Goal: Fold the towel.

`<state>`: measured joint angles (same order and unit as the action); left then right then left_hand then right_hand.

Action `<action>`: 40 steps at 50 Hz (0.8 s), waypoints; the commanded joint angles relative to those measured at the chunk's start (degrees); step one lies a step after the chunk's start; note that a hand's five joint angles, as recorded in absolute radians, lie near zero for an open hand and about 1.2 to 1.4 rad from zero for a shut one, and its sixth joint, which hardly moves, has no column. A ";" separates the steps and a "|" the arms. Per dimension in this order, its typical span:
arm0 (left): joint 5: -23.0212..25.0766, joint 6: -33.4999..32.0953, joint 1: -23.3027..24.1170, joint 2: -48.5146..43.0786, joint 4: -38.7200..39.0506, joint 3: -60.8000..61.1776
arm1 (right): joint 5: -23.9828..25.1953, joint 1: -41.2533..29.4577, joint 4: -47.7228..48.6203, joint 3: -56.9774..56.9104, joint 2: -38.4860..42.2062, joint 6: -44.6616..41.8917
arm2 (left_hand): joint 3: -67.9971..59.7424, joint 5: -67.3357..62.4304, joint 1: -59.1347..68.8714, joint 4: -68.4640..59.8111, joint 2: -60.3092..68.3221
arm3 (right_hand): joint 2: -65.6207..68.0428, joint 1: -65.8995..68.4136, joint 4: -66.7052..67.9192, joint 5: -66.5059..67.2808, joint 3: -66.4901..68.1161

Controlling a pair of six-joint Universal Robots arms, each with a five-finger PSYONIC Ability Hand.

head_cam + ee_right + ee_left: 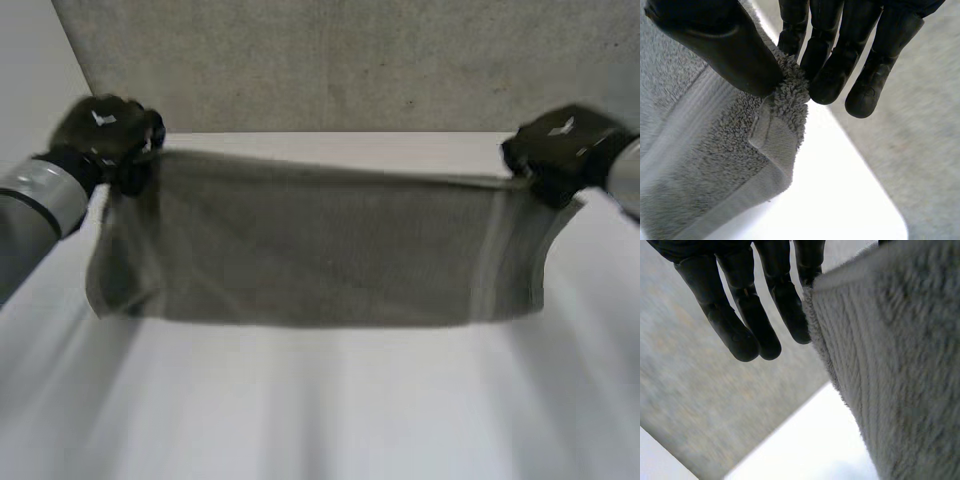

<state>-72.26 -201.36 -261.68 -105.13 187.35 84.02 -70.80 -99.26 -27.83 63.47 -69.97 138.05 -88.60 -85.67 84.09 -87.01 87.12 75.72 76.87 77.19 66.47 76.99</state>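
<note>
Hanging item: towel [320, 250], grey terry with a flat woven band near its hem. It is held aloft over the far half of the table [320, 420], in front of a grey backdrop [350, 60].

Position: the upper edge is stretched almost straight between the two hands, sagging a little at mid-span. The long axis runs side to side, roughly parallel to the table's far edge. The body of the cloth drops from that edge, with the lower hem free and level, toward the table's middle. Whether the hem touches the surface or hangs just clear cannot be told from the head view.

Left hand [105, 130]: at the towel's upper left corner, near the table's far left corner. In its wrist view the fingers [740, 335] hang nearly straight beside the cloth, one of them against the edge. The thumb is behind the towel, so the hold is probably a pinch.

Right hand [565, 150]: at the upper right corner, near the table's far right corner. The thumb [725, 50] is pressed to the fingertips [830, 75] with the tufted corner clamped between them.

Governing relation: each hand owns one top corner and neither is nearer the cloth. The free hem lies below both hands and toward the near edge.

Assessment: the fold looks not yet made. The next move likely depends on both hands travelling together so the upper edge stays square to the hem.
</note>
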 commanded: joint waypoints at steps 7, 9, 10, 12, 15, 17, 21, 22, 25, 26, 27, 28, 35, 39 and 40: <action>-5.52 -11.25 4.15 -17.48 3.79 -20.62 | -9.96 -8.93 18.19 -17.66 18.20 -4.11 | 8.60 15.67 -4.09 7.01 -7.12 | 4.28 3.13 2.81 3.53 3.01; -6.40 -10.37 4.42 -17.31 7.06 -22.67 | -11.38 -9.20 25.10 -18.29 17.94 -4.20 | 8.60 15.67 -4.09 7.01 -7.12 | 4.28 3.13 2.81 3.53 3.01; -7.62 -8.71 4.86 -16.70 11.32 -24.06 | -12.77 -9.46 32.67 -17.94 17.25 -4.20 | 8.60 15.67 -4.09 7.01 -7.12 | 4.28 3.13 2.81 3.53 3.01; -9.22 -5.97 5.39 -15.20 16.11 -24.60 | -13.40 -9.55 40.31 -16.62 15.66 -4.20 | 8.60 15.67 -4.09 7.01 -7.12 | 4.28 3.13 2.81 3.53 3.01; -12.45 -0.64 5.30 -10.56 24.69 -24.60 | -14.10 -9.55 50.90 -12.77 9.10 -3.85 | 8.60 15.67 -4.09 7.01 -7.12 | 4.28 3.13 2.81 3.53 3.01; -13.43 1.76 4.86 -8.52 26.75 -24.52 | -13.93 -9.55 52.97 -11.26 5.99 -3.84 | 8.60 15.67 -4.09 7.01 -7.12 | 4.28 3.13 2.81 3.53 3.01; -13.26 4.40 4.68 -6.23 25.69 -23.81 | -13.75 -9.46 51.57 -9.07 3.80 -2.18 | 8.60 15.67 -4.09 7.01 -7.12 | 4.28 3.13 2.81 3.53 3.01; -11.95 4.83 4.68 -5.62 23.78 -22.77 | -13.75 -9.46 51.56 -9.06 3.79 -2.17 | 8.60 15.67 -4.09 7.01 -7.12 | 4.28 3.13 2.81 3.53 3.01; -8.70 5.01 4.68 -5.35 20.43 -18.39 | -11.56 -9.46 43.07 -5.47 3.53 -0.16 | 8.60 15.67 -4.09 7.01 -7.12 | 4.28 3.13 2.81 3.53 3.01; -8.69 5.01 4.68 -5.35 20.42 -18.36 | -11.55 -9.46 43.03 -5.46 3.53 -0.15 | 8.60 15.67 -4.09 7.01 -7.12 | 4.28 3.13 2.81 3.53 3.01; -7.47 4.84 4.60 -5.44 19.46 -15.58 | -10.07 -9.46 40.08 -3.37 3.53 0.02 | 8.60 15.67 -4.09 7.01 -7.12 | 4.28 3.13 2.81 3.53 3.01; -6.68 4.58 4.51 -5.53 18.58 -11.46 | -8.67 -9.38 37.70 -1.00 3.61 0.02 | 8.60 15.67 -4.09 7.01 -7.12 | 4.28 3.13 2.81 3.53 3.01; -4.13 3.96 3.28 -5.35 18.84 3.92 | -4.70 -8.41 31.88 12.35 2.74 -0.41 | 8.60 15.67 -4.09 7.01 -7.12 | 4.28 3.13 2.81 3.53 3.01; -0.09 -1.03 1.62 -5.35 19.01 13.86 | -3.47 -8.32 31.70 22.64 2.39 -1.12 | 8.60 15.67 -4.09 7.01 -7.12 | 4.28 3.13 2.81 3.53 3.01; -0.08 -1.05 1.61 -5.35 19.01 13.89 | -3.47 -8.32 31.70 22.67 2.38 -1.12 | 8.60 15.67 -4.09 7.01 -7.12 | 4.28 3.13 2.81 3.53 3.01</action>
<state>-76.42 -197.40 -258.28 -110.44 205.84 85.95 -75.99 -107.84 4.53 74.08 -67.12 137.84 -88.80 -86.35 84.10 -87.01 87.12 75.77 76.88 77.19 67.07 76.99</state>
